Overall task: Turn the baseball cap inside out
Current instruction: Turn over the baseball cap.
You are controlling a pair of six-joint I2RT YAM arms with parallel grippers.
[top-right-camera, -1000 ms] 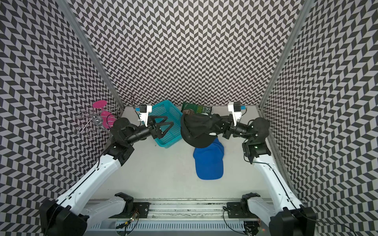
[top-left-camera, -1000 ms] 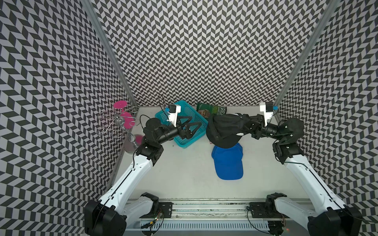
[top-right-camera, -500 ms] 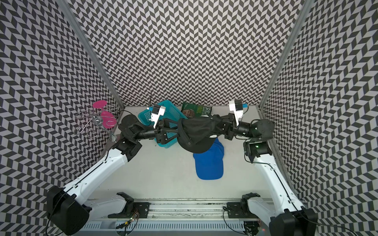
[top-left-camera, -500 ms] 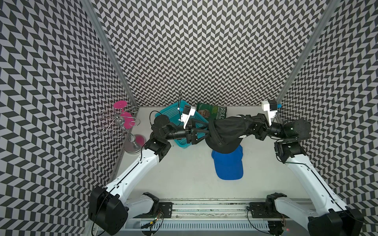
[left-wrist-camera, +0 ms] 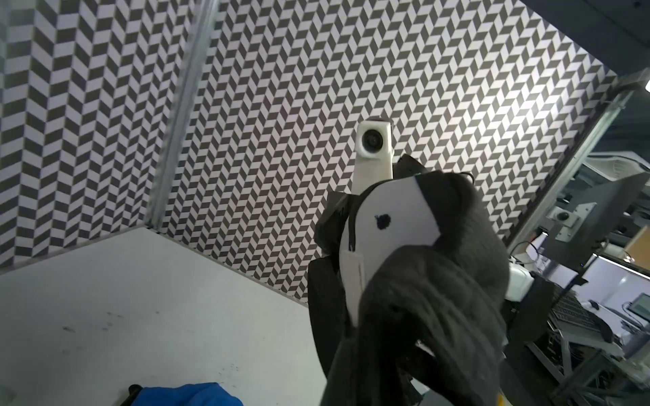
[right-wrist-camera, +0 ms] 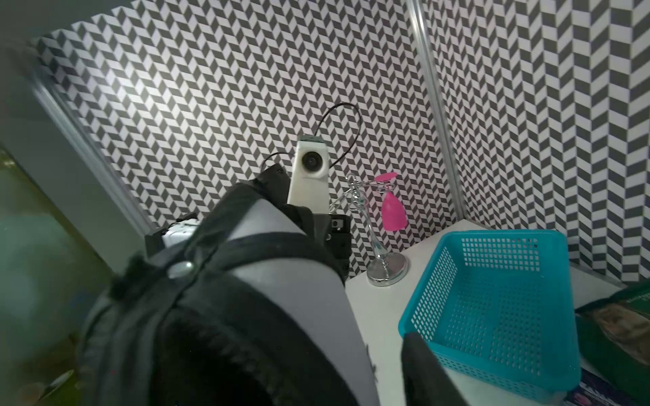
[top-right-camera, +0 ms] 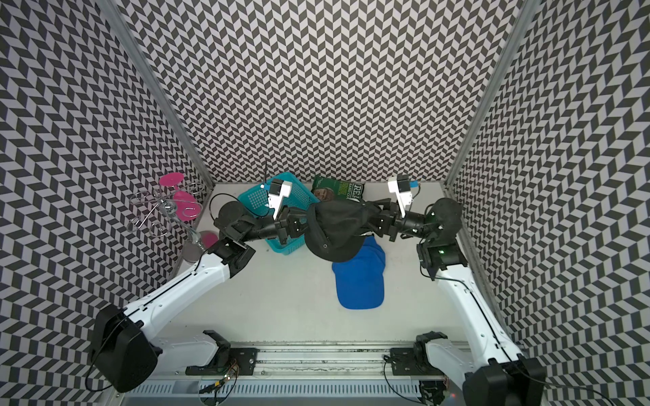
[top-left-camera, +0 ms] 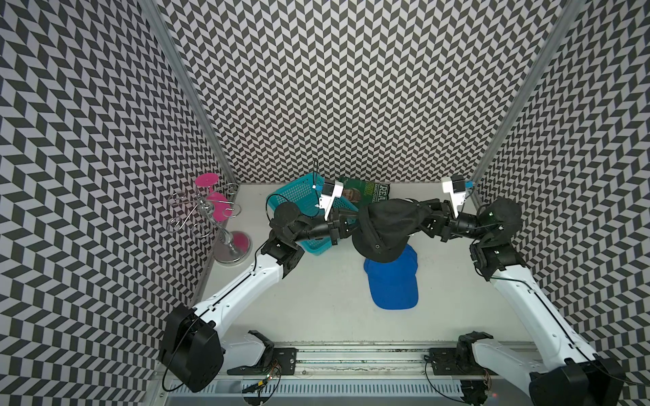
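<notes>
Since a second ago my left claw (top-left-camera: 353, 225) has swung in from over the basket (top-left-camera: 292, 195) and pinched shut on the black cap (top-left-camera: 383, 228). Nearest me a blue cap (top-left-camera: 392, 284) lies flat; above its far end the black cap hangs between my arms. My right claw (top-left-camera: 424, 219) is buried in fabric; I cannot tell its spread. Best to hold the left pinch firm and push the crown through slowly.
</notes>
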